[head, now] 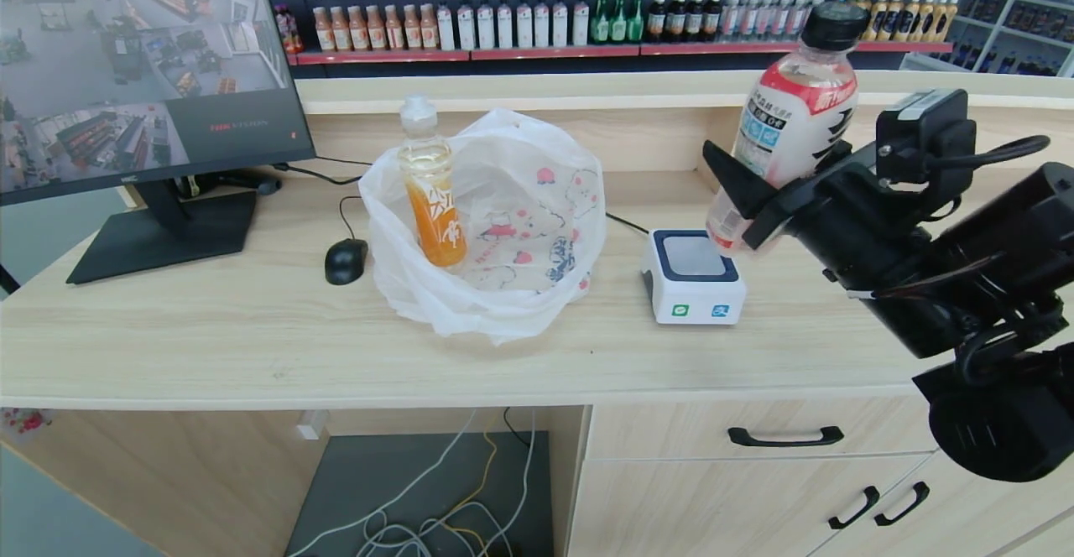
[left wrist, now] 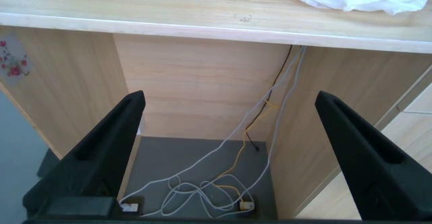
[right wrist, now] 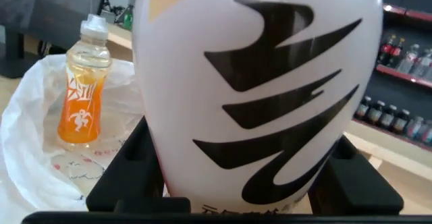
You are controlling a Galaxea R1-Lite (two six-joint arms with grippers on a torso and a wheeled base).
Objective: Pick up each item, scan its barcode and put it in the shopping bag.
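My right gripper (head: 759, 200) is shut on a white drink bottle (head: 784, 125) with a black cap and red-and-blue label. It holds the bottle tilted just above and to the right of the white barcode scanner (head: 692, 276). Up close, the same white drink bottle (right wrist: 260, 92) shows bold black strokes between the gripper's black fingers (right wrist: 125, 170). The white plastic shopping bag (head: 520, 230) sits open at the counter's middle, with an orange drink bottle (head: 430, 192) standing upright in it. The orange drink bottle (right wrist: 84, 92) and shopping bag (right wrist: 27, 150) appear behind the held one. My left gripper (left wrist: 229, 156) is open, in front of the counter edge.
A monitor (head: 138, 62) on its stand occupies the counter's left, with a black mouse (head: 345, 260) and cable beside the bag. Drawers with black handles (head: 784, 437) lie under the counter at right. Loose cables (left wrist: 223, 183) lie in the open bay below. Shelves of bottles (head: 587, 20) line the back.
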